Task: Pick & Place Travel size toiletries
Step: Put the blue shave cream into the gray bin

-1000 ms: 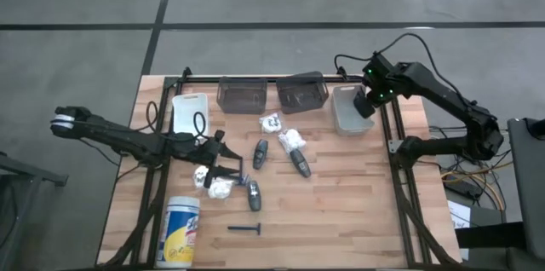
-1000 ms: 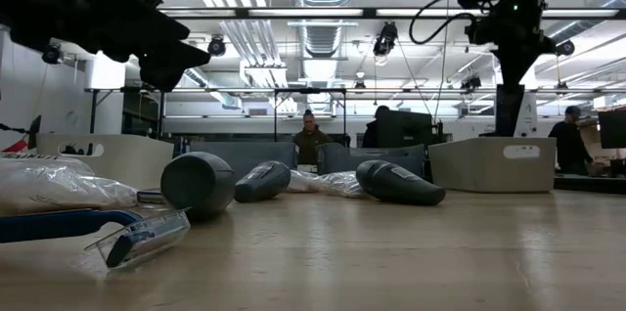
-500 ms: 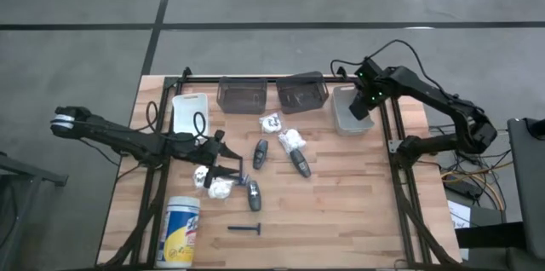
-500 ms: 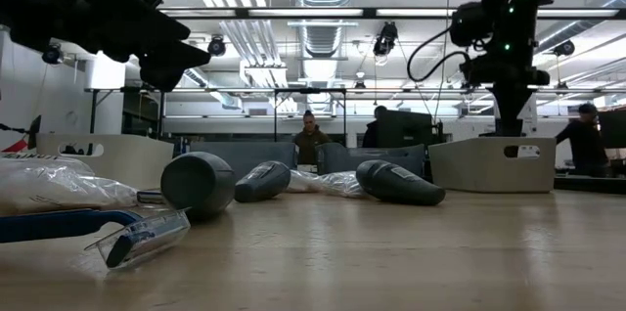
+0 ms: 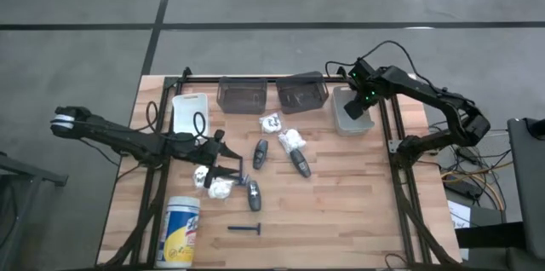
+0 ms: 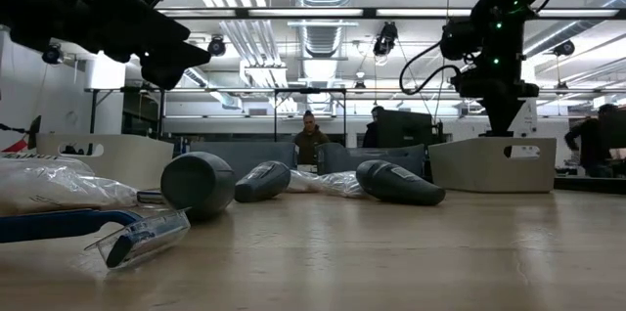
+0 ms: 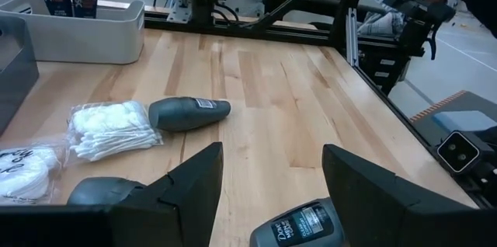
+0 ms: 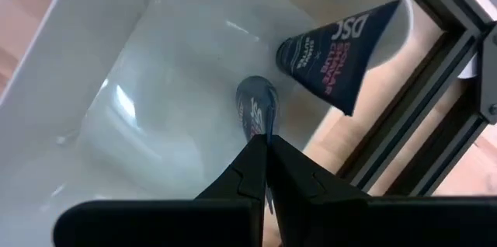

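Left claw (image 5: 228,171) hovering low over the wooden surface (image 5: 341,203), fingers parted, gripping nothing. Directly ahead of it, a dark grey tube (image 7: 301,227) just beyond the fingertips, long axis roughly crosswise to the reach. Farther from that tube: a bag of cotton swabs (image 7: 112,126), a second grey tube (image 7: 189,113) touching it, and a blue razor (image 5: 247,229) nearer the front edge. Left arm clearly the nearer one for all of these.

Right claw (image 8: 266,147) pinched shut, empty, poised over the pale grey bin (image 5: 349,111) across the surface from that tube; inside the bin, a dark sachet (image 8: 334,51) and a small dark item (image 8: 258,107).
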Action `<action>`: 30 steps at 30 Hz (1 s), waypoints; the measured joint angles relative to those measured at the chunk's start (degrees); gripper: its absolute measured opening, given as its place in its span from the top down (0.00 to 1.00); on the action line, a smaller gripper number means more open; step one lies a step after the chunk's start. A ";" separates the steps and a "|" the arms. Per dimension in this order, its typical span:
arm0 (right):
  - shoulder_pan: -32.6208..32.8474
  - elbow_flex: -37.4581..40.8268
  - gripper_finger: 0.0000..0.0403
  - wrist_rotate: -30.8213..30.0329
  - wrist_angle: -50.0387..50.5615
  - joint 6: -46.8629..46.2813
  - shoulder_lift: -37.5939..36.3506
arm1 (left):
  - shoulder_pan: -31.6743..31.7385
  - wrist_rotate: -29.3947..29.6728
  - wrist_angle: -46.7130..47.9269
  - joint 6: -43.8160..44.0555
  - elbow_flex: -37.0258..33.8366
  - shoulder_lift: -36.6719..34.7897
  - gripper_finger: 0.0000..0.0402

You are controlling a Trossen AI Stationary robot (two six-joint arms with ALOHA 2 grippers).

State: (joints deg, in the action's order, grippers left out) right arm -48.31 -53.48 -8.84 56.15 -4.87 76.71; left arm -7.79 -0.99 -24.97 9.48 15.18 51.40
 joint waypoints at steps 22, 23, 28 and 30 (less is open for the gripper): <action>-0.79 -0.02 0.95 -0.29 0.19 3.61 -0.98 | 0.00 0.00 0.11 -0.07 0.00 0.00 0.44; -0.88 0.03 0.94 -0.28 0.22 3.61 -0.73 | 0.00 0.00 0.11 -0.07 0.00 0.00 0.44; -0.96 0.05 0.86 -0.29 0.21 3.84 0.47 | 0.00 0.00 0.12 -0.07 0.00 0.00 0.44; -1.04 -0.09 0.83 -0.29 0.29 4.48 0.50 | 0.00 0.00 0.11 -0.06 0.00 0.00 0.44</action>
State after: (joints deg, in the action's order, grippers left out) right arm -49.35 -53.57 -9.13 56.45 -0.39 77.21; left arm -7.79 -0.99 -24.86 9.43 15.18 51.40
